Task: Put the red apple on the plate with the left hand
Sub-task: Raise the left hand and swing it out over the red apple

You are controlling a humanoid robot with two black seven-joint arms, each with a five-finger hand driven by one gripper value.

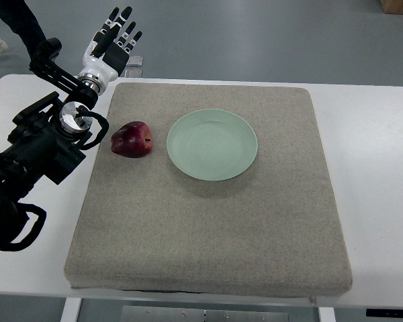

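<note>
1. Top view only, so that's all there is to go on. A red apple [131, 139] sits on a grey felt mat [208, 228], which covers most of a white table [383, 201].

2. The apple is just beside the pale green plate [212, 144], off its left rim, with a thin strip of mat between them. They don't look like they're touching. The plate has nothing on it, so the placing step isn't done yet.

3. The left hand [111, 45] is up past the far left corner of the mat, fingers [124, 27] spread and pointing away from the robot, holding nothing. Its black arm comes in from the left edge, and the wrist hardware hangs close to the apple's left side.

4. The key relation: the apple lies nearer to the robot than the hand, and slightly to its right. So the hand probably has to pull back toward the robot and turn its palm down before it can close on anything.

5. The apple looks lopsided, with its stem end facing the plate, so its longer axis runs roughly left to right. Gripping across the shorter way seems the safer bet.

6. After that it's a short hop right onto the plate.

7. No right arm anywhere in the shot. The left is the only option, and it's on the apple's side anyway.
</note>
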